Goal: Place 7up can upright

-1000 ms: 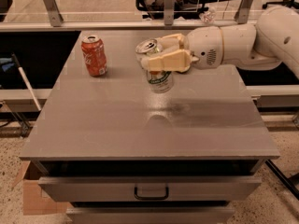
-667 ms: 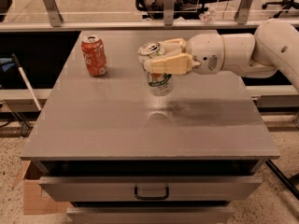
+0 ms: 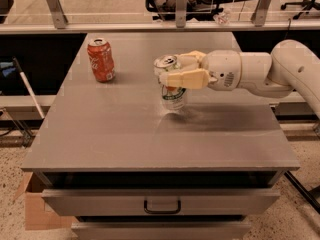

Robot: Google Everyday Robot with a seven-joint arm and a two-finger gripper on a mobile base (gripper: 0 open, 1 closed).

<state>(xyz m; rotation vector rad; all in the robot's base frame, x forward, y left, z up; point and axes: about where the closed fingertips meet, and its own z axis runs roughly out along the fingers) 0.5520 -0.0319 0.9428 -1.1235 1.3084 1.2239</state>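
Note:
The 7up can [image 3: 173, 98] is near upright at the middle of the grey table [image 3: 125, 134], with its silver top slightly tilted to the left. My gripper [image 3: 172, 71] reaches in from the right and is shut on the can's upper half, with tan fingers [image 3: 185, 78] on both sides of it. The can's bottom is at or just above the tabletop; I cannot tell if it touches.
A red-orange soda can [image 3: 101, 59] stands upright at the table's back left. A metal railing [image 3: 150, 28] runs behind the table. A drawer with a handle [image 3: 162, 205] is under the front edge. A cardboard box [image 3: 37, 209] sits on the floor at the left.
My gripper has moved a little down and towards the front with the 7up can in it. The can has come closer to upright.

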